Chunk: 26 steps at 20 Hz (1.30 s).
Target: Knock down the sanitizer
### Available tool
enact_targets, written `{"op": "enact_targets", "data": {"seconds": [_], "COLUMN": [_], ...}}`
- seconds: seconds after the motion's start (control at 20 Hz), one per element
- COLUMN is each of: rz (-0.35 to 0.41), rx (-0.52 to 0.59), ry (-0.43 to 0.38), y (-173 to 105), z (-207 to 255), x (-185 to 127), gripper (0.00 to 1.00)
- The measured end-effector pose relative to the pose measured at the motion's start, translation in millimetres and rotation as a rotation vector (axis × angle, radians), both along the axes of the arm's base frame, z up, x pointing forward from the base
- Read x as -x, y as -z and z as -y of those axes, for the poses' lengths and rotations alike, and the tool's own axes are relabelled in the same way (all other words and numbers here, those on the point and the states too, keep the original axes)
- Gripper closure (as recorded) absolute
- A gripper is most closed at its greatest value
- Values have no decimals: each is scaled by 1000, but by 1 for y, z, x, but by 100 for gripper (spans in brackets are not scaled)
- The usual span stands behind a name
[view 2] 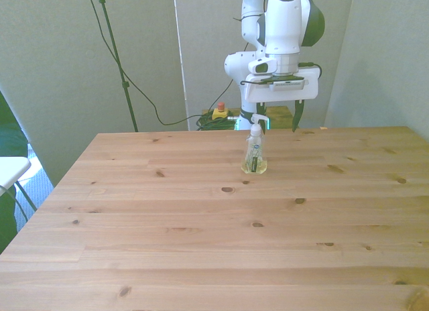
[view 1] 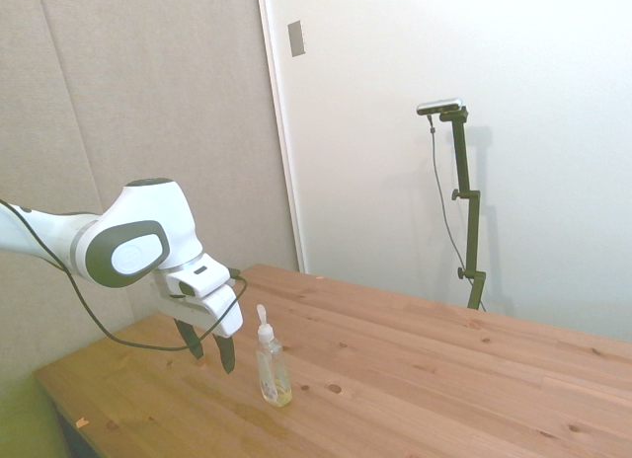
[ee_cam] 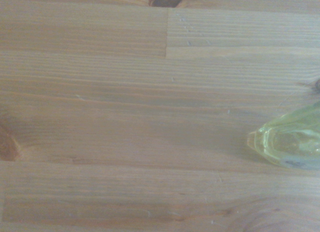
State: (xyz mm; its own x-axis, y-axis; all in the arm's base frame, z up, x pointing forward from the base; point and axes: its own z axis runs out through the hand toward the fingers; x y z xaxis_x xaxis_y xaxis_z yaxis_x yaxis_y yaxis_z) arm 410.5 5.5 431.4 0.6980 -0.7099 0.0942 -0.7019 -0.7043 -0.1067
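Wooden table (view 1: 415,369) carrying upright sanitizer (view 1: 272,364). Gripper (view 1: 209,351) hanging low just beside bottle, fingers spread wide, gripping nothing; apparently lining up for sideways shove.

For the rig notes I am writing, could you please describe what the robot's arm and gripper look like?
The arm is glossy white with rounded joint housings and a dark grey oval cap on the wrist joint. A thin black cable loops beneath it. The gripper has a boxy white body and two slim dark fingers. The front view shows a dark strip across the gripper body.
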Motion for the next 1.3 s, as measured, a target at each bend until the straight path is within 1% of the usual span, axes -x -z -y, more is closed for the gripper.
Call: {"op": "enact_targets", "data": {"seconds": [0.15, 0.2, 0.45, 0.8, 1.3], "rz": [-5, -7, -19, -6, -14], "rx": [2, 3, 17, 53, 72], "ry": [13, 17, 47, 101, 159], "y": [2, 3, 10, 3, 5], "z": [0, 0, 1, 17, 40], "x": [0, 0, -4, -11, -20], "gripper": [0, 100, 100, 100, 100]}}
